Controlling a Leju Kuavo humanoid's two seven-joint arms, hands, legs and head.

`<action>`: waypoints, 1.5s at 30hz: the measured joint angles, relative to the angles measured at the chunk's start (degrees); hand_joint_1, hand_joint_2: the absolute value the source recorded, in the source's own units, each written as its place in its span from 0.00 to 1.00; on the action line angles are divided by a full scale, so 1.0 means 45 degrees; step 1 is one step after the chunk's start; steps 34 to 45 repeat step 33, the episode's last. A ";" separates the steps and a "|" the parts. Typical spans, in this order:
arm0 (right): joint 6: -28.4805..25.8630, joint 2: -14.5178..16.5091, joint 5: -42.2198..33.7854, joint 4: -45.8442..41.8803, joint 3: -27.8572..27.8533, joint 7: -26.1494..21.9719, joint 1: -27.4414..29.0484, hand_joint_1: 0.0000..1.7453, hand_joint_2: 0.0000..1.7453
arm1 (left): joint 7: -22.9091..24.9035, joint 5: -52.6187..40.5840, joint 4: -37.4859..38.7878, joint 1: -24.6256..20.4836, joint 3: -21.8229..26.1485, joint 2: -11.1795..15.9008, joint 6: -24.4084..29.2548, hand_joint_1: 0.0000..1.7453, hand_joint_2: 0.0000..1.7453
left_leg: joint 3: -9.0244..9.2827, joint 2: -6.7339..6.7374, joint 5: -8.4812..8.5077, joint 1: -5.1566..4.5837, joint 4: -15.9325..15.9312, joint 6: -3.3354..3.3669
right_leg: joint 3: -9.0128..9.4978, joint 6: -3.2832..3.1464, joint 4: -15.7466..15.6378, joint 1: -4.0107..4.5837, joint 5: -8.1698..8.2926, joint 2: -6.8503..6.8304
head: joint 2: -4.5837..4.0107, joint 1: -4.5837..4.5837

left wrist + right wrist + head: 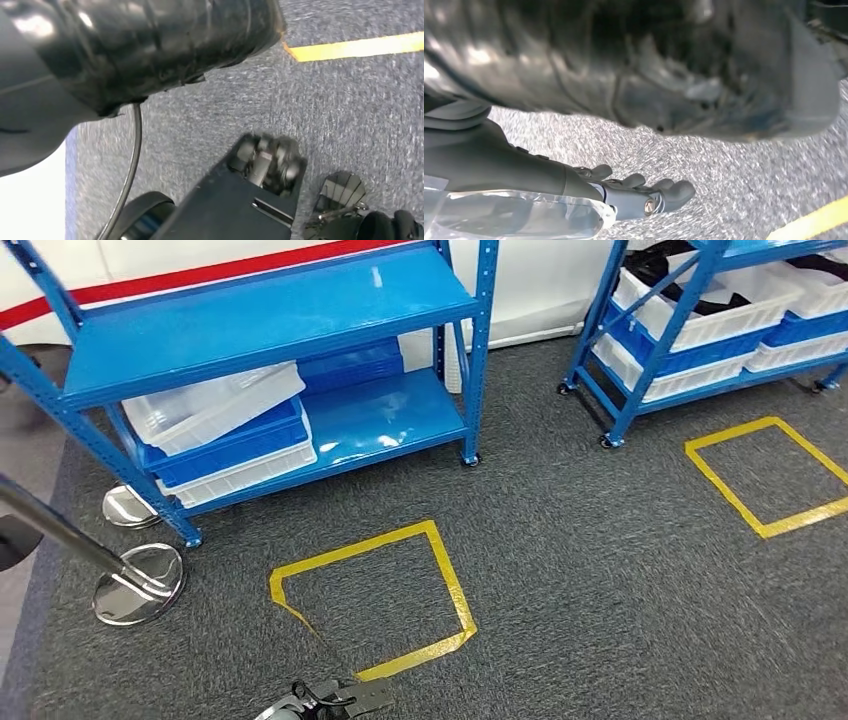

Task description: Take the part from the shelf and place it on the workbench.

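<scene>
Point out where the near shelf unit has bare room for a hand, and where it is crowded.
The upper shelf of the near shelf unit is bare across its whole width. On the lower shelf, the right half is free, bordered by the stacked bins on the left and the right posts. The left half is crowded with those bins. The far rack is packed with bins.

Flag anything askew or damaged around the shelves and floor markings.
The clear bin on the near shelf's lower level sits tilted atop the stacked blue and white crates. The nearest yellow tape square has one corner cut and ragged. Nothing spilled.
</scene>
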 joint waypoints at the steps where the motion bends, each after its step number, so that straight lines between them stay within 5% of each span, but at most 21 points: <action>1: 0.0006 -0.0010 0.0002 0.0005 0.0000 0.0002 0.0032 0.00 0.00 | 0.0000 0.0000 0.0001 0.0010 -0.0001 -0.0001 -0.0006 0.00 0.00 | -0.0159 0.0037 -0.0078 -0.0001 0.0375 0.0014 | 0.0000 -0.0017 0.0002 0.0036 -0.0015 -0.0210 | 0.0000 0.0000; 3: 0.0009 -0.0023 0.0007 0.0011 0.0000 0.0010 0.0046 0.00 0.00 | 0.0001 -0.0003 0.0007 0.0042 -0.0004 0.0002 -0.0018 0.00 0.00 | 0.0226 0.0135 0.0381 -0.0028 -0.0231 0.0116 | 0.0014 -0.0034 0.0004 0.0103 -0.0045 -0.0591 | 0.0000 -0.0004; 5: -0.0011 -0.0023 0.0016 0.0011 0.0000 0.0028 0.0007 0.00 0.00 | 0.0001 -0.0018 0.0012 0.0018 -0.0004 0.0006 -0.0031 0.00 0.00 | 0.1157 0.0690 0.1000 -0.0171 -0.1878 0.0325 | 0.0062 0.0000 0.0008 0.0180 -0.0093 -0.0899 | 0.0000 -0.0001; 7: -0.0054 -0.0023 0.0024 0.0011 0.0000 0.0073 -0.0028 0.00 0.00 | 0.0000 -0.0044 0.0012 -0.0053 -0.0006 0.0001 -0.0049 0.00 0.00 | 0.1658 0.1131 0.1170 -0.0338 -0.2815 0.0498 | 0.0112 0.0093 0.0004 0.0242 -0.0150 -0.1172 | 0.0000 0.0012; 9: -0.0131 -0.0015 0.0021 0.0008 0.0000 0.0142 -0.0048 0.00 0.00 | -0.0001 -0.0072 0.0013 -0.0081 -0.0008 0.0002 -0.0063 0.00 0.00 | 0.1695 0.0952 0.1163 -0.0379 -0.2947 0.0579 | 0.0185 0.0207 -0.0030 0.0265 -0.0187 -0.1424 | 0.0000 0.0016; 10: -0.0192 -0.0011 0.0001 0.0006 0.0000 0.0171 -0.0061 0.00 0.00 | -0.0001 -0.0086 0.0015 -0.0063 -0.0010 0.0004 -0.0067 0.00 0.00 | 0.1732 0.0831 0.1199 -0.0338 -0.3016 0.0622 | 0.0214 0.0287 -0.0014 0.0249 -0.0233 -0.1382 | 0.0000 0.0016; 12: -0.0355 -0.0006 -0.0065 0.0001 -0.0002 0.0196 -0.0096 0.00 0.00 | 0.0000 -0.0117 0.0016 -0.0036 -0.0012 0.0001 -0.0067 0.00 0.00 | 0.1819 0.0633 0.1286 -0.0237 -0.3167 0.0716 | 0.0012 0.0441 0.0494 0.0218 -0.0606 -0.0761 | 0.0000 0.0042; 14: -0.0482 -0.0013 -0.0155 0.0001 -0.0005 0.0188 -0.0079 0.00 0.00 | -0.0002 -0.0136 0.0016 -0.0037 -0.0013 -0.0021 -0.0064 0.00 0.00 | 0.1836 0.0474 0.1317 -0.0199 -0.3203 0.0786 | -0.0692 0.0524 0.1897 0.0166 -0.1323 -0.0003 | 0.0000 0.0075; 16: -0.0526 -0.0025 -0.0230 0.0005 -0.0007 0.0180 0.0017 0.00 0.00 | -0.0006 -0.0145 0.0017 -0.0031 -0.0013 -0.0043 -0.0063 0.00 0.00 | 0.1830 0.0285 0.1310 -0.0195 -0.3191 0.0815 | -0.1399 0.0575 0.3189 0.0114 -0.1689 0.0191 | 0.0000 0.0089; 18: -0.0538 -0.0038 -0.0256 0.0012 -0.0010 0.0175 0.0093 0.00 0.00 | -0.0007 -0.0153 0.0018 -0.0017 -0.0015 -0.0050 -0.0062 0.00 0.00 | 0.1838 0.0083 0.1285 -0.0173 -0.3147 0.0784 | -0.1395 0.0632 0.2895 0.0027 -0.1125 0.0207 | 0.0000 0.0090; 20: -0.0544 -0.0045 -0.0264 0.0016 -0.0010 0.0164 0.0087 0.00 0.00 | -0.0012 -0.0166 0.0017 -0.0015 -0.0023 -0.0056 -0.0052 0.00 0.00 | 0.1824 -0.0064 0.1209 -0.0139 -0.3028 0.0676 | -0.0764 0.0676 0.1369 -0.0070 -0.0235 0.0252 | 0.0000 0.0095; 22: -0.0538 -0.0047 -0.0274 0.0016 -0.0010 0.0142 0.0050 0.00 0.00 | -0.0018 -0.0180 0.0018 -0.0028 -0.0047 -0.0058 -0.0024 0.00 0.00 | 0.1745 -0.0144 0.1126 -0.0156 -0.2857 0.0521 | -0.0338 0.0606 0.0371 -0.0085 0.0075 0.0342 | 0.0000 0.0100; 27: -0.0523 -0.0049 -0.0285 0.0021 -0.0010 0.0087 0.0065 0.00 0.00 | -0.0025 -0.0214 0.0019 -0.0033 -0.0106 -0.0057 0.0043 0.00 0.00 | 0.1497 -0.0086 0.0845 -0.0141 -0.2443 0.0215 | -0.0267 0.0205 0.0180 -0.0056 0.0087 0.0347 | 0.0000 0.0067; 30: -0.0517 -0.0049 -0.0285 0.0022 -0.0010 0.0058 0.0047 0.00 0.00 | -0.0027 -0.0214 0.0019 -0.0049 -0.0114 -0.0057 0.0049 0.00 0.00 | 0.0424 0.0024 -0.0129 -0.0105 -0.0284 0.0070 | -0.0248 0.0063 0.0167 -0.0030 0.0070 0.0293 | 0.0000 -0.0012; 32: -0.0511 -0.0051 -0.0285 0.0028 -0.0012 0.0053 0.0066 0.00 0.00 | -0.0030 -0.0215 0.0019 -0.0016 -0.0123 -0.0056 0.0049 0.00 0.00 | -0.0120 0.0036 -0.0243 -0.0098 0.0641 0.0078 | -0.0230 0.0028 0.0171 0.0009 0.0038 0.0264 | 0.0000 -0.0011; 45: -0.0510 -0.0052 -0.0285 0.0030 -0.0013 0.0053 0.0071 0.00 0.00 | -0.0032 -0.0215 0.0019 -0.0004 -0.0125 -0.0055 0.0049 0.00 0.00 | -0.0197 0.0038 -0.0190 -0.0098 0.0744 0.0088 | -0.0224 0.0021 0.0172 0.0017 0.0030 0.0260 | 0.0000 -0.0011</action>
